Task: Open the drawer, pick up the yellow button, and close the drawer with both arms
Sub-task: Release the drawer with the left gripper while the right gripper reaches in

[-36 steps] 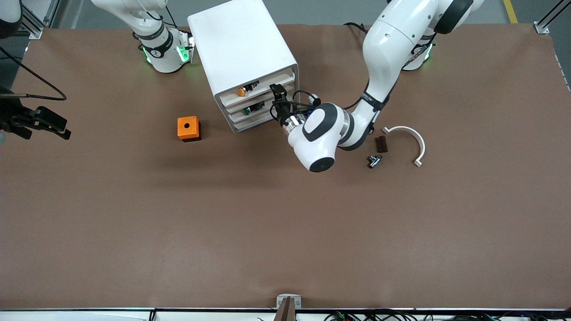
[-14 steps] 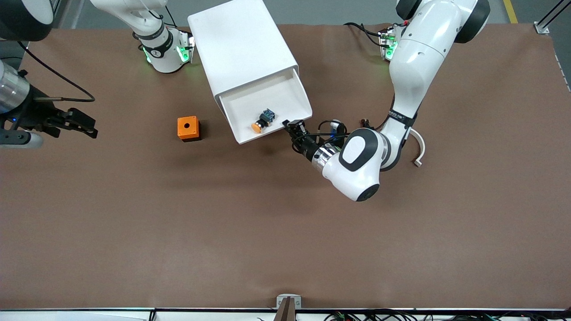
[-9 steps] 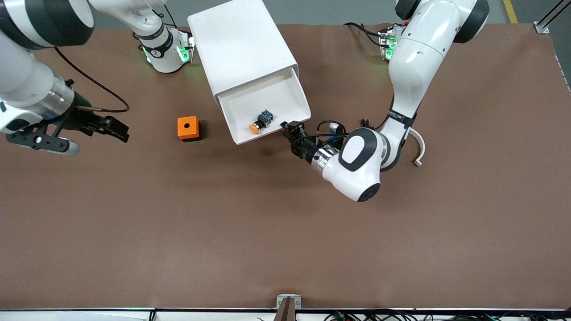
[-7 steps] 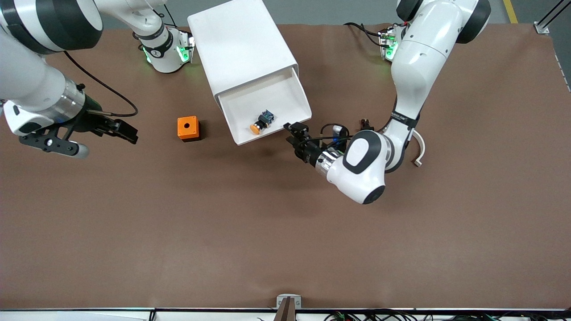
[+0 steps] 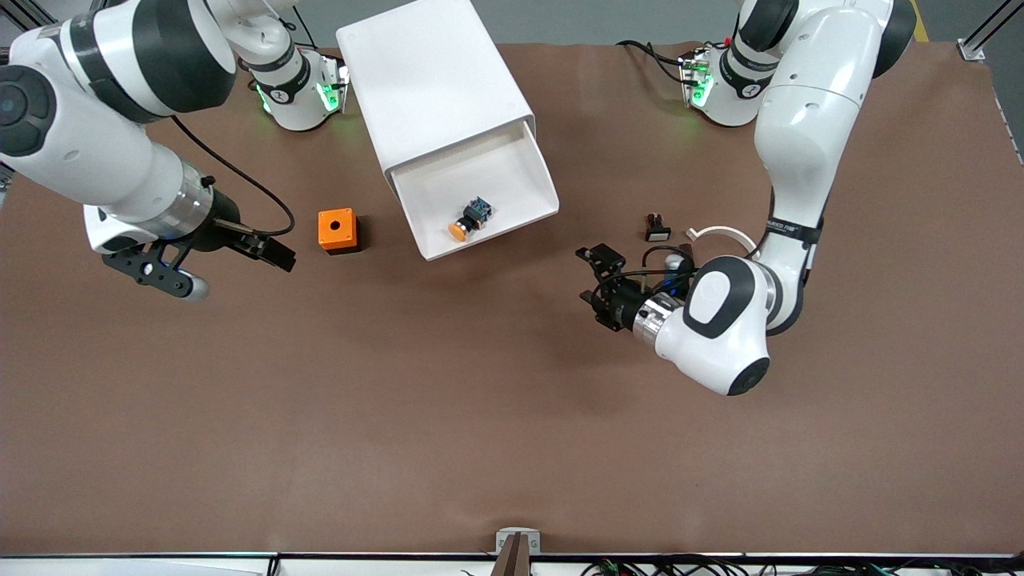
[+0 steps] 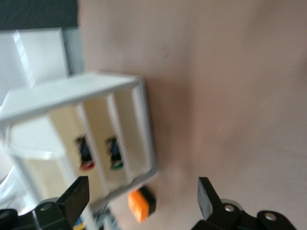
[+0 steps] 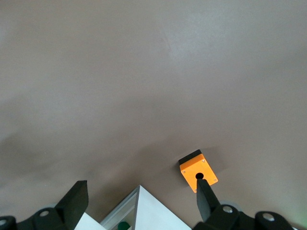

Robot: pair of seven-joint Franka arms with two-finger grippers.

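The drawer (image 5: 442, 190), uppermost in the white cabinet (image 5: 432, 80), stands pulled out. The button (image 5: 468, 219) lies on its side in it, orange cap toward the front camera. My left gripper (image 5: 592, 276) hangs open and empty over bare table, clear of the drawer's front rim, toward the left arm's end. Its wrist view shows the cabinet (image 6: 139, 124) between the spread fingers of the left gripper (image 6: 142, 190). My right gripper (image 5: 276, 254) is open and empty beside the orange cube (image 5: 338, 230), toward the right arm's end. In its wrist view the right gripper (image 7: 140, 189) frames the cabinet's corner (image 7: 144, 213).
The orange cube with a hole (image 7: 197, 170) sits on the table beside the cabinet and also shows as the orange cube (image 6: 141, 206) in the left wrist view. A white curved piece (image 5: 728, 234) and a small black part (image 5: 656, 228) lie toward the left arm's end.
The drawer came out with the left gripper, which then opened, let go of its rim and backed off. The right arm swung in toward the orange cube.
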